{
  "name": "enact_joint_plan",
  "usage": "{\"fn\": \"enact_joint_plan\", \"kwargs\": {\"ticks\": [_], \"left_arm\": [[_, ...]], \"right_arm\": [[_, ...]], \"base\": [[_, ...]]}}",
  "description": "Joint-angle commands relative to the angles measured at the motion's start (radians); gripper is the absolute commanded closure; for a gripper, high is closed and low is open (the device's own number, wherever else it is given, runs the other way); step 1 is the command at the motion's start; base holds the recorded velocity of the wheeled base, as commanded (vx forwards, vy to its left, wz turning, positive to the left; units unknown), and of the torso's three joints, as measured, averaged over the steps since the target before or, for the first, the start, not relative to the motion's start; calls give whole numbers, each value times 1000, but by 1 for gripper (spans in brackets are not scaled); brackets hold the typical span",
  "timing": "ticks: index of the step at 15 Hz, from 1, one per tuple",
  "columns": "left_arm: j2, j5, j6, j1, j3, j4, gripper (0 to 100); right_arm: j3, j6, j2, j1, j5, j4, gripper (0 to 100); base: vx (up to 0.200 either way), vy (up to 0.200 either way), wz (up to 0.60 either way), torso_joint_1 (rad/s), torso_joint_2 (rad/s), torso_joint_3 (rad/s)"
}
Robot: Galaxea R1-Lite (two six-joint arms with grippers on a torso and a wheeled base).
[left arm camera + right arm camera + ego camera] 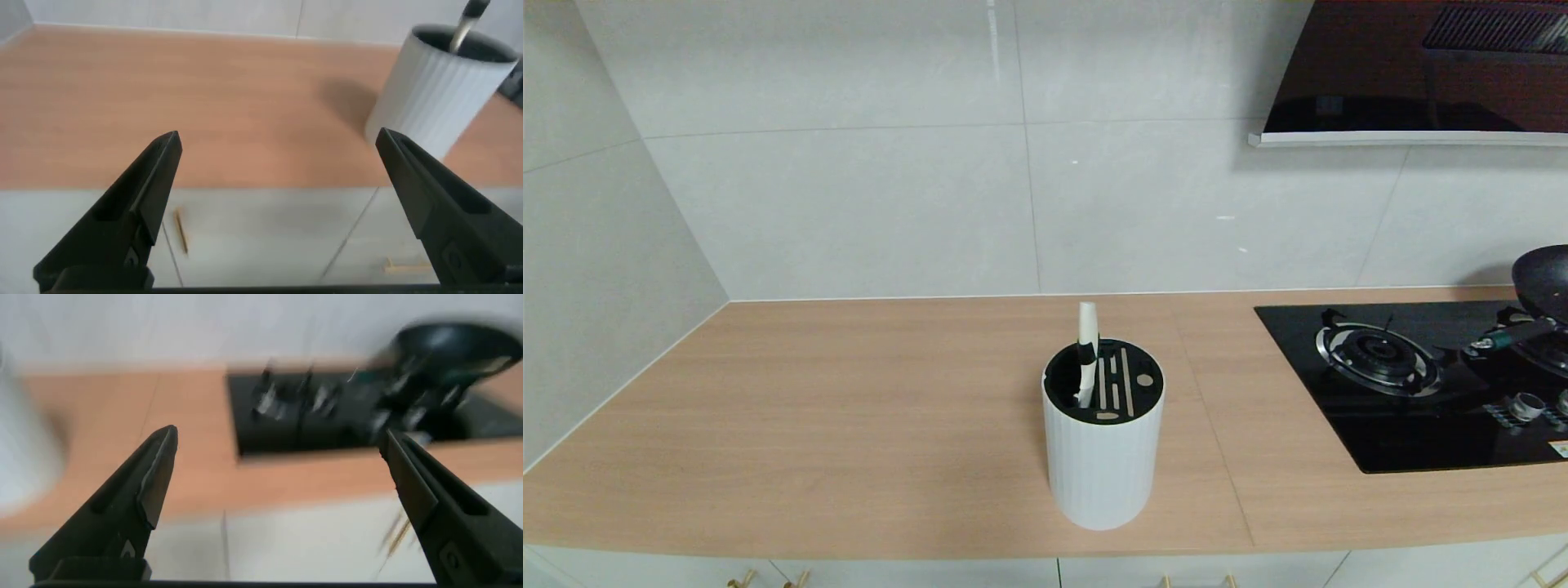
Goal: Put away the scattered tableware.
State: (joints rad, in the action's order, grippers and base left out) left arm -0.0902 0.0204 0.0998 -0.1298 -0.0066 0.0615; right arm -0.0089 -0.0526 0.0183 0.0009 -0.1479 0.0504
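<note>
Utensil [1086,343] w/ white handle and black band: upright in the open slot at left of holder's black top, long axis vertical, handle poking above the rim. White ribbed holder [1103,457]: lower centre of head view, on wooden counter [849,408], near the front edge. Left gripper [276,139]: fingers spread wide, nothing between, held off the counter's front edge over cabinet fronts; in left wrist view holder sits upper right, utensil's handle at top edge. Right gripper [278,434]: likewise released and empty; blurred white at far left of right wrist view prob. the holder, not certain. Holder thus approx. between both arms; nearer arm hard to call. Farther out: black gas hob [1413,384] at right of head view, dark wok [1543,278] at far right edge, extractor hood [1413,73] upper right, all well apart from holder. Judging by this, stowing looks near done.
</note>
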Motion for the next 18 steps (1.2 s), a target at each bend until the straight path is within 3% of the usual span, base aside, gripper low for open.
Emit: {"fn": "enact_joint_plan", "kwargs": {"ticks": [1,2,3,4,5,9,13,15,16,18], "left_arm": [[-5,-13,-5,1,7,0,0],[-5,-36,-28,1,7,0,0],[-5,-16,-38,1,7,-3,0],[-5,92,-66,55,7,-34,0],[43,88,-78,160,7,-38,0],[90,29,-86,137,7,-43,0],[90,9,-101,137,7,-51,0],[90,4,-149,136,7,-60,0],[90,-11,-204,137,7,-61,0],[90,-34,-216,137,7,-60,0]], "right_arm": [[9,5,-18,2,5,-1,0],[9,43,-18,2,44,2,0],[9,54,-18,2,68,0,0],[9,57,-18,2,122,-50,0],[6,57,-18,2,128,-61,0],[9,53,-18,2,134,-49,0],[9,51,-18,2,134,-49,0],[9,49,-18,1,134,-49,0],[9,51,-18,2,134,-49,0],[9,53,-18,2,134,-49,0]], "base": [[0,0,0,0,0,0],[0,0,0,0,0,0],[0,0,0,0,0,0],[0,0,0,0,0,0],[0,0,0,0,0,0],[0,0,0,0,0,0],[0,0,0,0,0,0],[0,0,0,0,0,0],[0,0,0,0,0,0],[0,0,0,0,0,0]]}}
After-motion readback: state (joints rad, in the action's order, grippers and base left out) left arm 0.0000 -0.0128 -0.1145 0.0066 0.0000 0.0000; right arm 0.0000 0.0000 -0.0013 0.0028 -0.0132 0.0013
